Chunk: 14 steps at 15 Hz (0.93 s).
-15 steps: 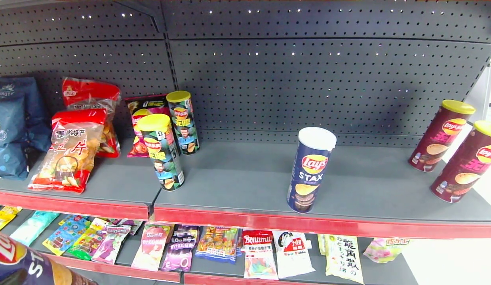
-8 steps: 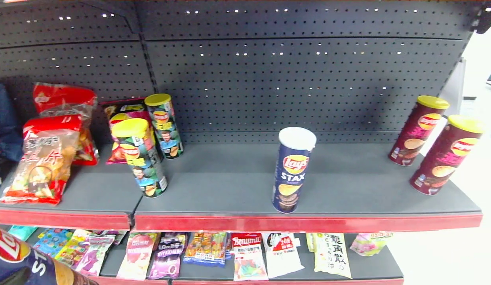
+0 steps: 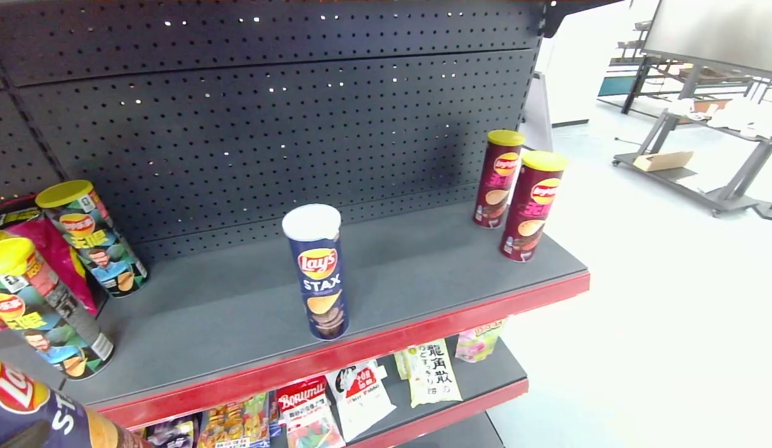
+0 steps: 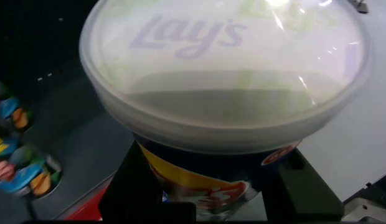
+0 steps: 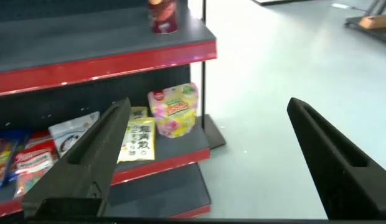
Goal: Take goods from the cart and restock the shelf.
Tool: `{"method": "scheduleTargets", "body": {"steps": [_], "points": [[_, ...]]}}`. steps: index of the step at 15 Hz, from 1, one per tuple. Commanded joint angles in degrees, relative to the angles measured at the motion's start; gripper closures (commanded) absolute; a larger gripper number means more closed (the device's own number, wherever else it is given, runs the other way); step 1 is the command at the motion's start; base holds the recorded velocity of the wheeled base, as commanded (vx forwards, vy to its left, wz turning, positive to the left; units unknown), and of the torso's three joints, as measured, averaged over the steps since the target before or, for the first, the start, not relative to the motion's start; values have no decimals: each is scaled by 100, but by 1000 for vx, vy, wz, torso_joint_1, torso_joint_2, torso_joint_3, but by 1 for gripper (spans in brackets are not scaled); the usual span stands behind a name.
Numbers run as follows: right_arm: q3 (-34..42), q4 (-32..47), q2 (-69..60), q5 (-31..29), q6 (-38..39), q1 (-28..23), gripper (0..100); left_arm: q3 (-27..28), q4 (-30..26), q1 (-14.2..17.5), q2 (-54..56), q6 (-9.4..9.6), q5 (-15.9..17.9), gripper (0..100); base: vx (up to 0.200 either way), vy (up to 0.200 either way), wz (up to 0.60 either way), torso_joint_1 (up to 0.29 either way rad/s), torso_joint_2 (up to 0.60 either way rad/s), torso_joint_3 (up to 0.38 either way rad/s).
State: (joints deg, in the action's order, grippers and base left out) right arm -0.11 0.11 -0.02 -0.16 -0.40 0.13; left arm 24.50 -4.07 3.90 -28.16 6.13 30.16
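Left pincer [image 4: 218, 190] grips can [image 4: 224, 81]; shelf can [image 3: 317, 274] near lip [image 3: 423, 331], maroon cans [image 3: 532, 205] apart.

We see a pale, glossy floor [image 3: 641, 323] spreading out brightly past the end of the shelf [image 3: 423, 261], whose dark perforated back panel [image 3: 268, 124] lets small points of light through its holes. Farther off stands a grey metal rack [image 3: 725, 199] with a flat cardboard box [image 3: 663, 160] on its low tier and white things on its upper one, under a large grey board [image 3: 716, 28]. Behind these we make out a white wall [image 3: 579, 68] and a dark-framed stand [image 3: 634, 86]
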Motion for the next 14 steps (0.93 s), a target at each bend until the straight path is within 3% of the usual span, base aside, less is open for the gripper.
{"method": "scheduleTargets", "body": {"steps": [1,6,9,11,14], "points": [[2,7,2,-2,5,4,0,2,3,5,-23,2,-10,100,0,0,0,0,0,0],[2,7,2,-2,5,4,0,125,29,5,-612,2,-160,100,0,0,0,0,0,0],[2,-2,2,16,-56,4,0,204,565,5,-1359,2,-151,100,0,0,0,0,0,0],[2,-11,2,499,-267,4,0,222,917,-3,-1939,2,-54,100,0,0,0,0,0,0],[2,-2,2,385,-48,-5,0,248,1356,5,-2598,2,218,100,0,0,0,0,0,0]]}}
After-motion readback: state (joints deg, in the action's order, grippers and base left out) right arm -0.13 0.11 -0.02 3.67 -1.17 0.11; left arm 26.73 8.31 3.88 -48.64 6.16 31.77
